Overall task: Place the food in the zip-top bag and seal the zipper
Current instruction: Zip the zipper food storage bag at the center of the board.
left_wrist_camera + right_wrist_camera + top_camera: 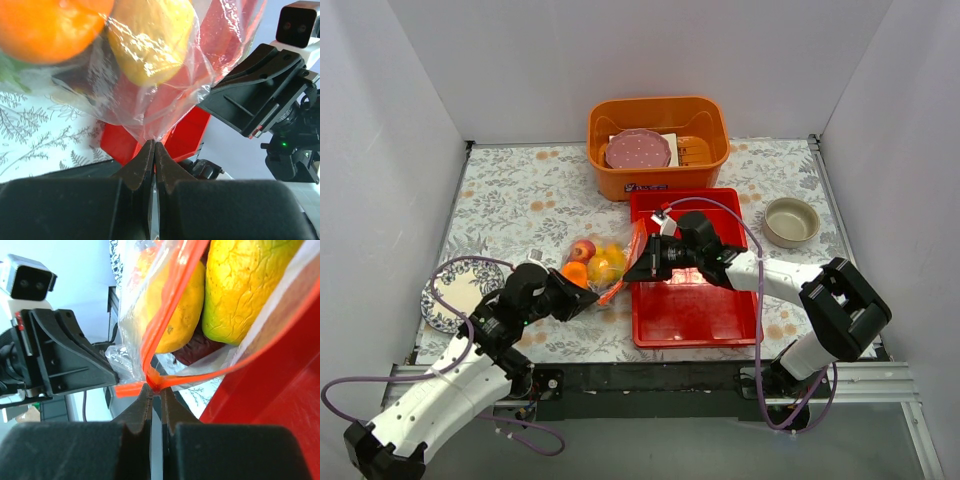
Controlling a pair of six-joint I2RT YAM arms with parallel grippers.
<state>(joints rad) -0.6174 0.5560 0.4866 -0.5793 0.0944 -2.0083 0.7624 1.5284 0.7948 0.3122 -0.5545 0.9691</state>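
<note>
The clear zip-top bag [605,268] hangs between my two grippers, just left of the red tray. It holds yellow mangoes [240,285], an orange [47,22] and a dark-red piece [197,350]. An apple-like red piece [583,249] sits at its left. My left gripper [582,300] is shut on a clear corner of the bag [150,135]. My right gripper [638,268] is shut on the orange-red zipper [159,385], partway along it. The zipper's two strips spread apart above the pinch, so the mouth gapes.
The red tray [692,300] lies right of the bag. An orange bin [658,140] with a pink plate [638,150] stands at the back. A beige bowl [791,221] sits at the right. A patterned plate [455,292] lies at the left edge.
</note>
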